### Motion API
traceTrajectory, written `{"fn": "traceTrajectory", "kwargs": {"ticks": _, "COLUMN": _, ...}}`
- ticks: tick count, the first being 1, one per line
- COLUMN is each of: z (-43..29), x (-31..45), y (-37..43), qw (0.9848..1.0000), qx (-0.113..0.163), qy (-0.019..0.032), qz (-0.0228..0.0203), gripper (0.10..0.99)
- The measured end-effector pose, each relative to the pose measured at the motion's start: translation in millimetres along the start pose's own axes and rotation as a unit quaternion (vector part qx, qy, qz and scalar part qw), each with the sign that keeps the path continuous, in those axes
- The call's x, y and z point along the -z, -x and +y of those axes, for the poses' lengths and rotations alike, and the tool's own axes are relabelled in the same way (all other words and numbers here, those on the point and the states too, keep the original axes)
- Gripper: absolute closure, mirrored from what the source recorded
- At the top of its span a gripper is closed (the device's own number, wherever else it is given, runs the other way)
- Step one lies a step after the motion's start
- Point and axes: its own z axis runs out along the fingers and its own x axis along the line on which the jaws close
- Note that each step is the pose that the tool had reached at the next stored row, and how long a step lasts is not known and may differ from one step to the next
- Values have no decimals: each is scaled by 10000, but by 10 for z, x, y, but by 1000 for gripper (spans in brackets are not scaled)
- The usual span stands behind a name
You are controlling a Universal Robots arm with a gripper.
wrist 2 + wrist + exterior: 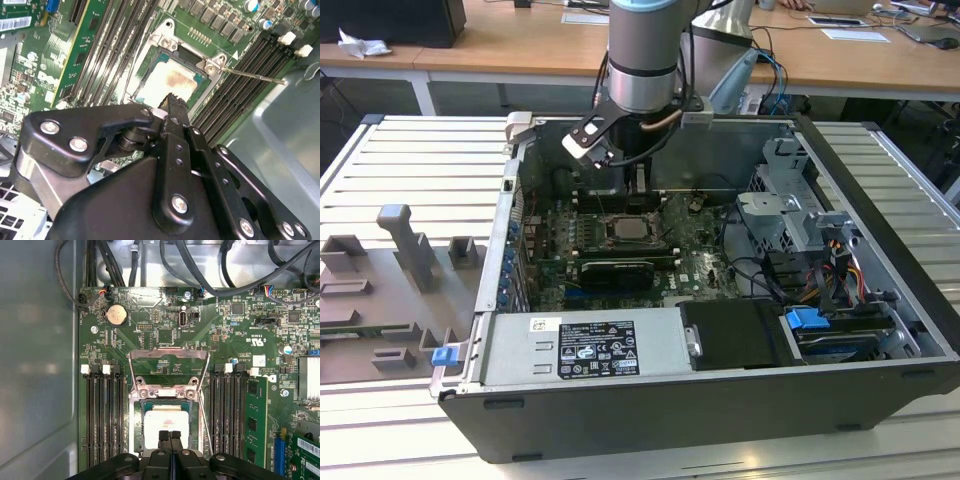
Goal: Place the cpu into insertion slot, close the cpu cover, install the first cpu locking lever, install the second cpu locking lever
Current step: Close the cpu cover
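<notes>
The cpu (165,422) shows its pale face inside the insertion slot (625,228) on the green board. It also appears in the second wrist view (167,80). The silvery socket frame (165,392) lies flat around it, with its screwed corners (167,37) visible. A thin locking lever (250,75) sticks out sideways from one corner. The cpu cover stands open beyond the frame. My gripper (169,434) is shut, its tips together just over the cpu's face (172,100), with nothing between them. In the exterior view it hangs above the slot (638,190).
Long black memory slots (102,415) flank the socket on both sides (227,415). A black expansion card (617,270) lies beside the socket. Also in the case are a power supply (585,345) and a drive cage (790,200). Cables (200,270) run along the case wall.
</notes>
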Motion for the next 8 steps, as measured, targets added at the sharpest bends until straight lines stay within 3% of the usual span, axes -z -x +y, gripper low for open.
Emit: {"fn": "traceTrajectory", "kwargs": {"ticks": 8, "z": 1, "x": 45, "y": 0, "qw": 10000, "qx": 0, "qy": 0, "qz": 0, "gripper": 980}}
